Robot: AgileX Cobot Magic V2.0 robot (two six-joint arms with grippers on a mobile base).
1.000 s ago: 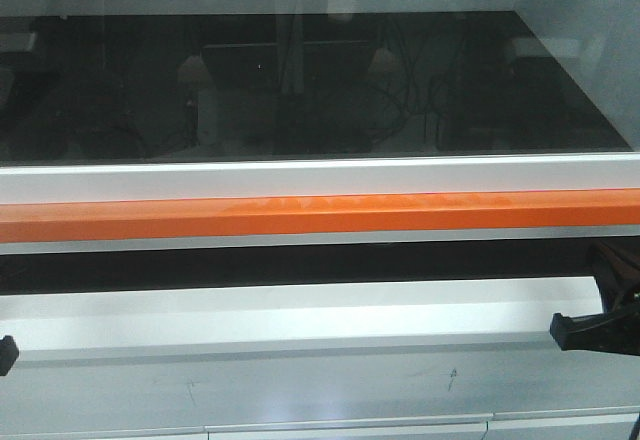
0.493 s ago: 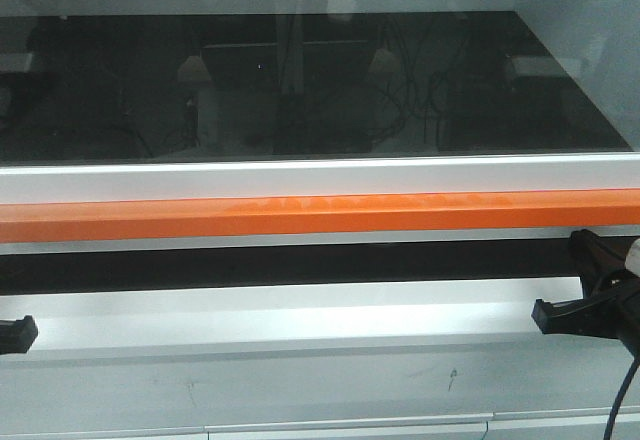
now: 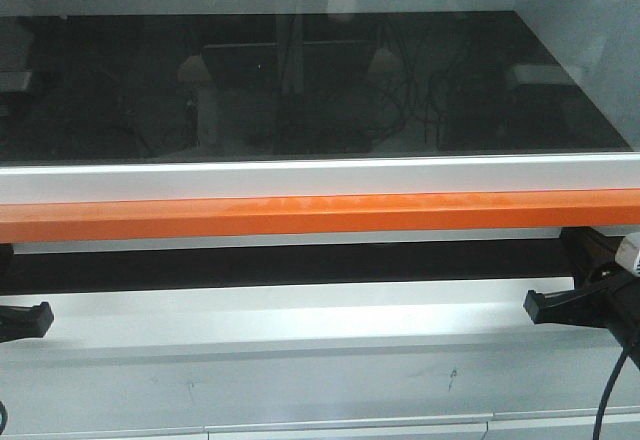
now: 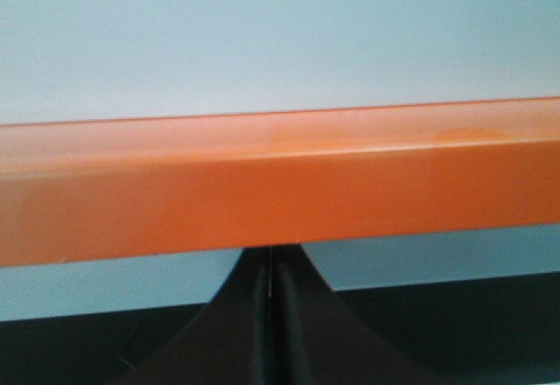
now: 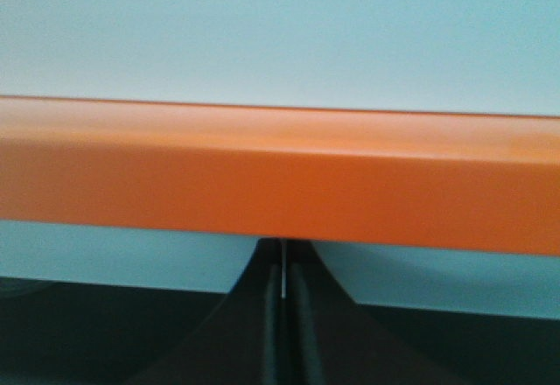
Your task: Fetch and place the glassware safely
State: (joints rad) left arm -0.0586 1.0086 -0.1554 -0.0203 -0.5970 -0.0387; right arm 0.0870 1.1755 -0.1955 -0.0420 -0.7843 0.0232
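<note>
Grey-white cabinet front [image 3: 330,390] fills the bottom of the front view, with a bright white sill [image 3: 300,318] just above it. Left gripper [image 3: 28,318] pokes in at the left edge over the sill and right gripper [image 3: 545,305] at the right edge, well apart, at about the same height. A dark cable [image 3: 612,400] hangs off the right arm. Both wrist views show the two black fingers pressed together with only a hairline slit between them, so both grippers are closed and hold nothing. Each wrist view puts the fingertips right under the orange bar [image 3: 320,215]; whether they touch it I cannot tell. A dark gap [image 3: 300,265] runs between sill and bar. Above the bar is a white frame strip, then the glass sash [image 3: 300,90], dark behind, with only reflections of cables and blurry shapes. The glass jar is not visible in any view; it is probably behind the sash, but nothing shows it, so its place relative to either gripper cannot be given. Step in hand, as a judgement: access, not the fetch itself, with both arms set under the bar to raise the sash. Next move calls for an even, level push up from both sides so the sash does not skew or jam, then finding the jar inside.
</note>
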